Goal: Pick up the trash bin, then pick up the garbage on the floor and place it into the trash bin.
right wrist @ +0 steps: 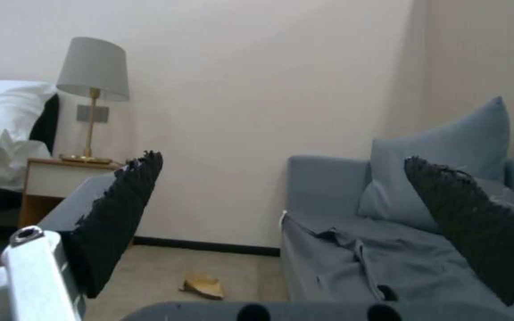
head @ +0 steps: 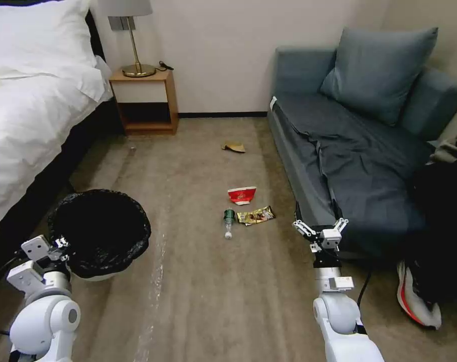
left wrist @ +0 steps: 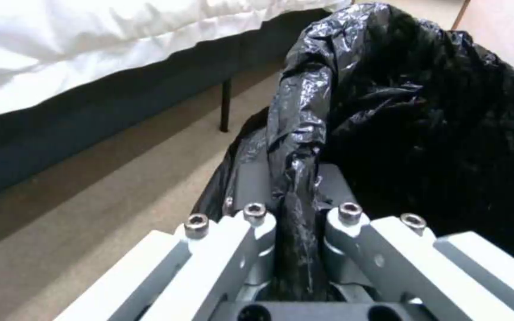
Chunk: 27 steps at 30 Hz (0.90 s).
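The trash bin (head: 100, 231), white with a crinkly black bag over its rim, hangs at the lower left beside the bed. My left gripper (head: 61, 245) is shut on its near rim; in the left wrist view the black bag (left wrist: 296, 178) is pinched between the fingers. The garbage lies mid-floor: a crushed red-and-white cup (head: 242, 194), a small clear bottle with a green label (head: 229, 221), a gold-brown wrapper (head: 256, 215) and a tan paper (head: 234, 147) farther back, also seen as the tan paper (right wrist: 203, 286). My right gripper (head: 321, 227) stands open beside the sofa, right of the litter, holding nothing.
A white bed (head: 32, 100) runs along the left, a wooden nightstand (head: 145, 100) with a lamp at the back. A grey-blue sofa (head: 359, 146) takes the right side, with a person in dark trousers and a sneaker (head: 414, 296) at its near end. Carpet lies open between them.
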### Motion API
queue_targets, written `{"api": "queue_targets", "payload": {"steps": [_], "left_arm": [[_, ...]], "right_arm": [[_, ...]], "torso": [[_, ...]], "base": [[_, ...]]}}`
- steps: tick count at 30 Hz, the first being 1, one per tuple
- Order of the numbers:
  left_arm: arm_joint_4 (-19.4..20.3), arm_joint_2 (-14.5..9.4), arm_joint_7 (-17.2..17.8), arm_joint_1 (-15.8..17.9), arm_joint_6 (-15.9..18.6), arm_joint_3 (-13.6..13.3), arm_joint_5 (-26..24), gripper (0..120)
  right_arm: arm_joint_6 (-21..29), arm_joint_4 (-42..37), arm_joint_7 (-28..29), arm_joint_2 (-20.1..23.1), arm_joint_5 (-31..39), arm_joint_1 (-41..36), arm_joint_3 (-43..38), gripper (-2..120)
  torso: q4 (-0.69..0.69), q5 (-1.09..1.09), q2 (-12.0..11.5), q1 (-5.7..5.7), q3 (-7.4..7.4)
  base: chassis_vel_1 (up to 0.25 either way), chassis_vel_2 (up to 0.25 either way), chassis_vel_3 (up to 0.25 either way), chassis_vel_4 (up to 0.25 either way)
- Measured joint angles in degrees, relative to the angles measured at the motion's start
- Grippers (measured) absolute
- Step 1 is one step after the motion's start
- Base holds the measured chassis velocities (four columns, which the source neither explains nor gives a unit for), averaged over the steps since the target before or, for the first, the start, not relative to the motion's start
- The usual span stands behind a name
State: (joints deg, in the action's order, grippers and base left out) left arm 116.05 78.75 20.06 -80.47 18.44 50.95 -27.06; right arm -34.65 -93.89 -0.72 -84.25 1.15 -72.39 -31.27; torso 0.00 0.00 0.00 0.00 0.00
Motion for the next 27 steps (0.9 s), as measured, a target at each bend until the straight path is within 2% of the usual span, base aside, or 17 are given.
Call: {"api": "queue_targets", "payload": {"steps": [15,27], "left_arm": [[0.54,-0.04,-0.16,-0.82,-0.67,0.29,-0.09,5],[0.53,-0.02,-0.33,-1.27,-0.78,0.41,-0.07,5]], "right_arm": [[0.08,-0.23,-0.09,-0.06,0.01,-0.66,0.01,100],[0.05,-0.12,-0.69,-0.04,0.07,-0.94,0.22,100]], "torso": [[0.00,0.00,0.00,0.00,0.00],[0.00,0.00,0.00,0.00,-0.01]], "base": [[-0.148,0.146,0.150,-0.145],[-0.107,0.108,0.103,-0.103]]}}
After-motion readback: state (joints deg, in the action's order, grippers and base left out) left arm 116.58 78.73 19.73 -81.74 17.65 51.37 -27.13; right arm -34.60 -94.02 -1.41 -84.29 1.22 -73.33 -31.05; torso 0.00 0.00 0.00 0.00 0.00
